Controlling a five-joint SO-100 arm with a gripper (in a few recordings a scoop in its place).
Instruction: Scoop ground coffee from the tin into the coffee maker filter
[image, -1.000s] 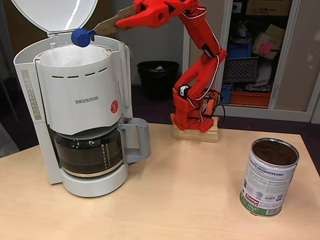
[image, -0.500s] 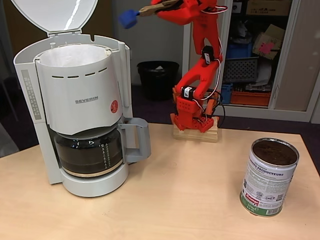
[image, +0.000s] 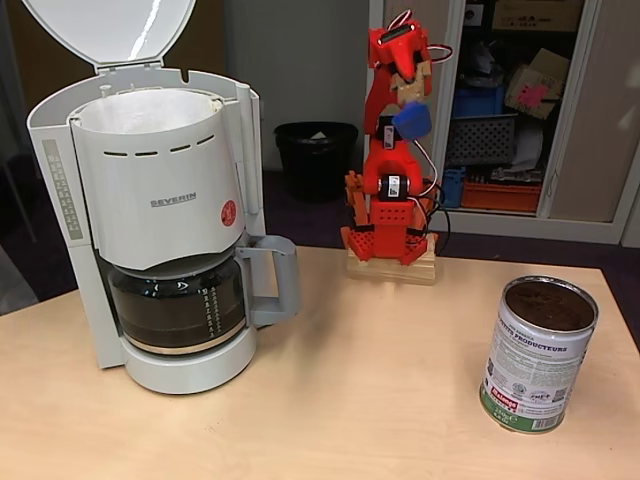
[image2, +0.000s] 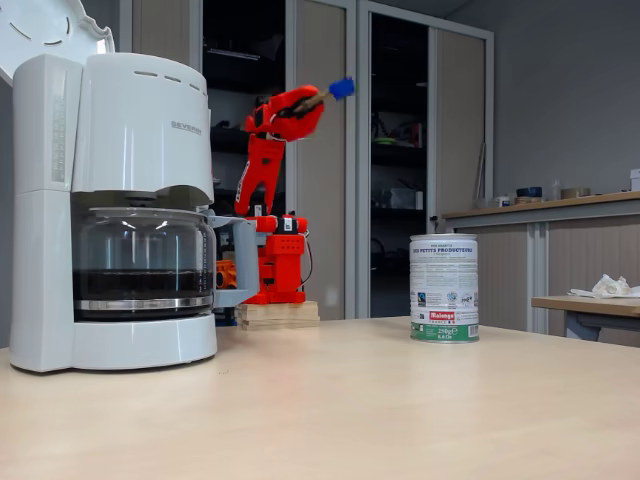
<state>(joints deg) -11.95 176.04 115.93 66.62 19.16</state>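
Swung back, claw (image: 408, 85) level, gripping blue scoop (image: 411, 120).

Black waste bin (image: 316, 155) on floor, open cabinet shelves (image: 510, 100) cluttered

The tin (image: 538, 353) is standing upright and open on the surface at the right, its white and green label facing out, well apart from the machine. Dark brown coffee (image: 549, 305) is filling it nearly to the rim. The white paper filter (image: 150, 108) is sitting in the basket under the raised lid.
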